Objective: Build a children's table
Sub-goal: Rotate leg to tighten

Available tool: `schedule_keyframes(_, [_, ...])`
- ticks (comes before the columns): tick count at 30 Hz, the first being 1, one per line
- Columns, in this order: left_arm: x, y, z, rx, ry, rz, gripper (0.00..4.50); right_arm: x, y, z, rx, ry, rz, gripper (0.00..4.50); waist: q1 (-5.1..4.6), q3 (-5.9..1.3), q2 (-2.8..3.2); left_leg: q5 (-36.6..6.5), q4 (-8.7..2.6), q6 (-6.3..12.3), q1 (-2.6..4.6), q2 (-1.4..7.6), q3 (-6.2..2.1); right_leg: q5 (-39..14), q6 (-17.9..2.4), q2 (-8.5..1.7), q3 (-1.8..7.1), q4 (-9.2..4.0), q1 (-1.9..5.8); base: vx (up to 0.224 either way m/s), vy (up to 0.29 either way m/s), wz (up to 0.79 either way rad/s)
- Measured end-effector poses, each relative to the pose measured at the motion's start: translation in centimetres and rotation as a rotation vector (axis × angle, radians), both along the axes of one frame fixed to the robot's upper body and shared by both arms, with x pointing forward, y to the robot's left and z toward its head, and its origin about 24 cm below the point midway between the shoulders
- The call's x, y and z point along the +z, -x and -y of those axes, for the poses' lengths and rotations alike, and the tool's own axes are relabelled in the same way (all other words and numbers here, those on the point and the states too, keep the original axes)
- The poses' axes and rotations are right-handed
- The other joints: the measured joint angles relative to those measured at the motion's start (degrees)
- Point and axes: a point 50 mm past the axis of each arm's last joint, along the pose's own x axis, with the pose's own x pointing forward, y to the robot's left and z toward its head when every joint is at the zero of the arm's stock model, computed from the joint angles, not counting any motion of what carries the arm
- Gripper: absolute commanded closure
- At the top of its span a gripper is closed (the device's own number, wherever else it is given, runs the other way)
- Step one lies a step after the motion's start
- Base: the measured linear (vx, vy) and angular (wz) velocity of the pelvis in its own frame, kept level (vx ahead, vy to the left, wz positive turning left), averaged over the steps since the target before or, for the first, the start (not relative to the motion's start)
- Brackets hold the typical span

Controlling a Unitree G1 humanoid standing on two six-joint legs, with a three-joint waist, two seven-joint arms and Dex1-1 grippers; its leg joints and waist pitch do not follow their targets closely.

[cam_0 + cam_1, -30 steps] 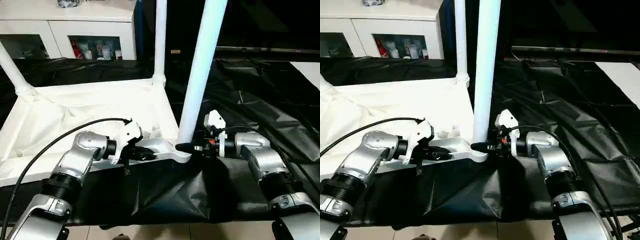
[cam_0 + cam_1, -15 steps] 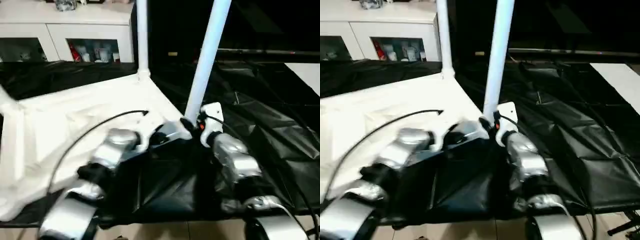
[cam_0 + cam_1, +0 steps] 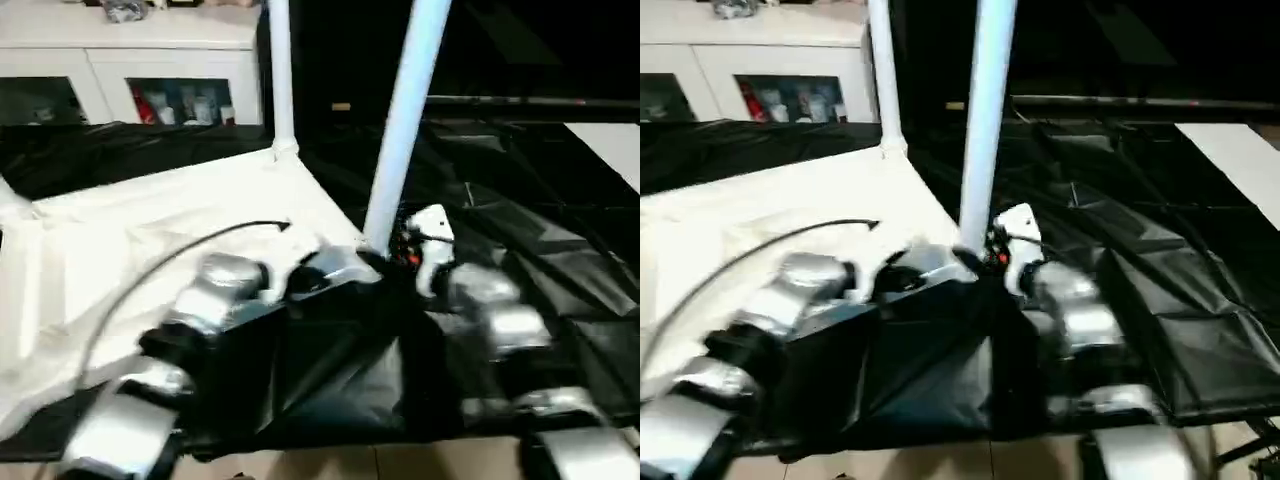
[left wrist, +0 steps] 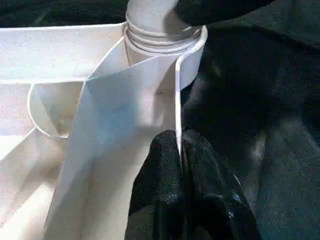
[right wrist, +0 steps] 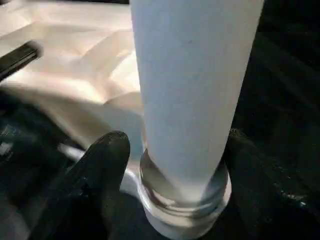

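Here left gripper (image 4: 181, 150) pinches the tabletop (image 3: 150, 230) rim steady, right gripper (image 5: 175, 165) jaws apart around near-right leg (image 5: 192, 85), seating it.

Left gripper (image 4: 181, 165) pinched closed; right gripper (image 5: 177, 165) fingers (image 5: 105, 165) spread partly apart.

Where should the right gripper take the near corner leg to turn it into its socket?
Low on the leg, just above the ribbed collar where it enters the corner socket. Come in level from the robot's right, fingers straddling the round tube. The leg stands upright, so the base probably grips firmest. The left gripper pinches the tabletop rim alongside.
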Motion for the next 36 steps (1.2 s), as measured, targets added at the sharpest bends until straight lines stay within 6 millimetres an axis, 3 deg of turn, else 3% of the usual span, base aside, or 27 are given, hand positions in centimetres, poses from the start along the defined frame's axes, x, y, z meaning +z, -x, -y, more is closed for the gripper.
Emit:
schedule_keyframes(4, [0.1, 1.3, -1.2, -0.126, 0.026, -0.052, 4.50, 0.5, 0.9, 0.4, 0.195, 0.027, -0.025, 1.31, 0.24, 0.01, 0.02, 0.0, 0.13, 0.00, -0.29, 0.03, 0.03, -0.1, 0.0, 0.00, -0.03, 0.00, -0.16, 0.000, 0.000, 0.00])
schedule_keyframes(8, [0.3, 2.2, -1.9, -0.202, 0.030, -0.093, 4.50, 0.6, 1.4, 0.0, 0.298, 0.015, -0.048, 1.31, 1.27, 0.05, 0.07, 0.0, 0.30, 0.02, -0.43, 0.01, 0.11, -0.1, 0.0, -0.13, 0.01, 0.01, -0.19, 0.000, 0.000, 0.00])
schedule_keyframes(10, [0.4, 2.5, -2.1, -0.231, 0.032, -0.113, 4.50, 0.8, 1.6, 0.4, 0.342, 0.014, -0.055, 1.66, 1.83, 0.06, 0.06, 0.0, 0.36, 0.02, -0.44, 0.02, 0.15, -0.1, -0.1, -0.15, 0.04, 0.04, -0.18, 0.000, 0.000, 0.00])
schedule_keyframes(23, [0.6, 3.2, -2.6, -0.251, 0.038, -0.141, 4.50, 1.2, 2.3, 0.1, 0.464, 0.017, -0.058, 2.51, 1.90, 0.07, 0.03, 0.0, 0.36, 0.02, -0.41, 0.02, 0.11, -0.1, -0.1, -0.14, 0.04, 0.15, -0.17, 0.000, 0.000, 0.00])
schedule_keyframes(29, [-0.1, 2.3, -1.8, -0.130, 0.034, -0.102, 4.50, 0.3, 1.4, 0.0, 0.268, 0.025, -0.044, 2.54, 1.65, 0.06, 0.01, 0.0, 0.38, 0.01, -0.30, 0.01, 0.10, -0.1, 0.0, -0.14, 0.06, 0.25, -0.14, 0.000, 0.000, 0.00])
schedule_keyframes(36, [-0.4, -0.4, 2.6, 0.127, 0.019, -0.023, 4.50, -0.7, -1.3, -1.3, -0.297, -0.012, -0.019, 2.56, 1.00, 0.01, -0.11, 0.0, 0.39, -0.01, -0.10, -0.07, 0.06, -0.1, 0.2, -0.15, 0.12, 0.23, 0.02, 0.000, 0.000, 0.00])
